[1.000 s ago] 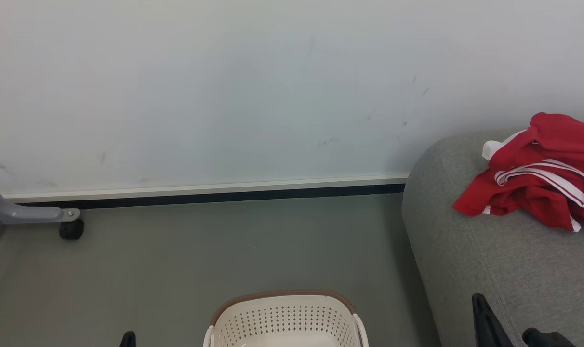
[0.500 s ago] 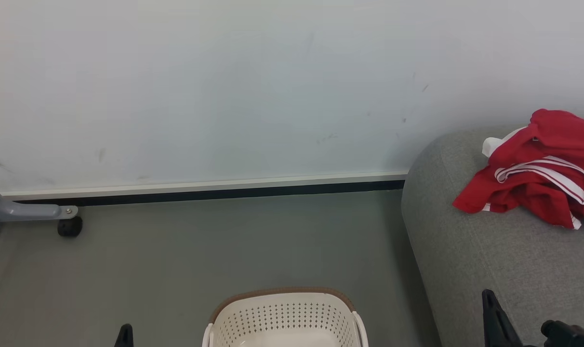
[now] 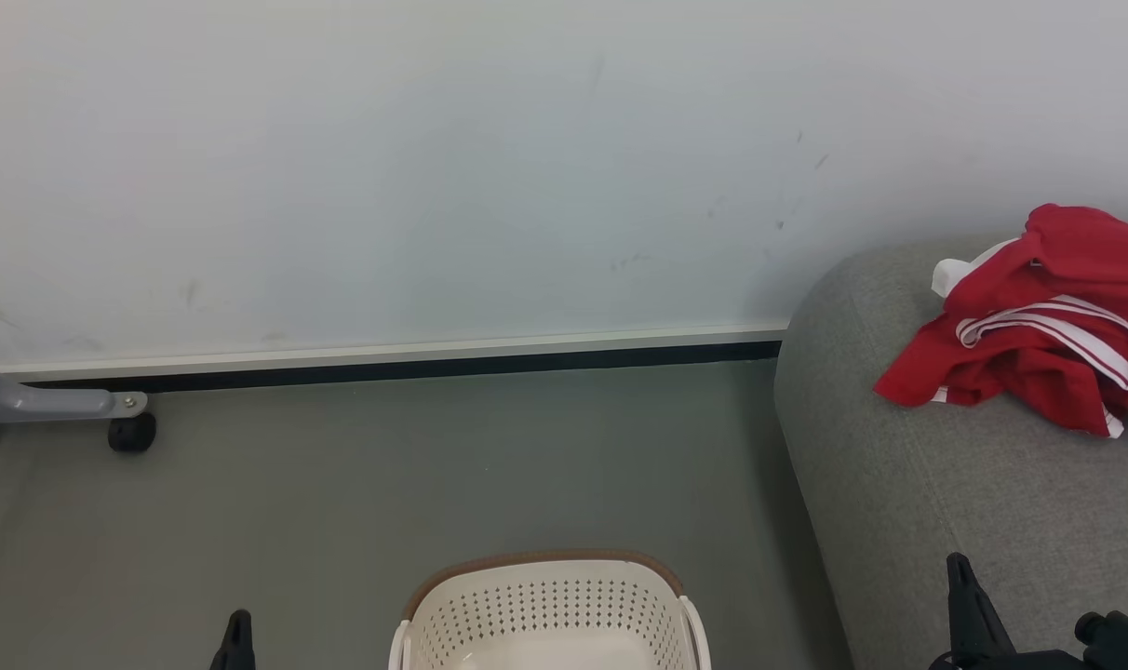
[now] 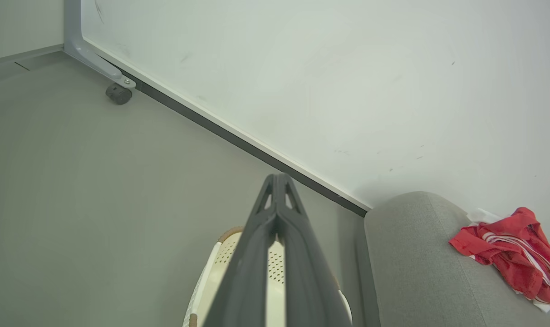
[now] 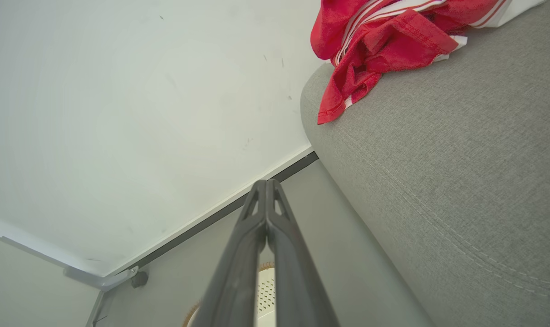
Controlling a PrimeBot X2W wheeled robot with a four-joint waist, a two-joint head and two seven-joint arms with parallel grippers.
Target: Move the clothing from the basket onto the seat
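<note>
The clothing (image 3: 1039, 326) is a crumpled red heap with white stripes, lying on the seat (image 3: 946, 502), a grey fabric sofa with a rounded edge at the right. The same clothing (image 4: 511, 245) (image 5: 384, 41) rests near the rounded end of the seat (image 4: 411, 272) (image 5: 438, 181). The cream basket (image 3: 545, 605) with a brown rim stands on the floor at bottom centre, and its visible inside is bare pale plastic. My left gripper (image 3: 238, 642) (image 4: 277, 179) is shut and holds nothing, left of the basket (image 4: 211, 281). My right gripper (image 3: 960, 577) (image 5: 266, 184) is shut and holds nothing, in front of the seat's near side.
A white wall panel with a dark strip along its foot runs across the back. A grey metal leg with a black caster (image 3: 131, 433) (image 4: 118, 94) stands at the far left. Grey floor lies between the wall, the basket and the seat.
The whole head picture has drifted slightly, so the camera moved. In it my right gripper's fingertip has slid right and my left fingertip shows a little more. The clothing lies as before.
</note>
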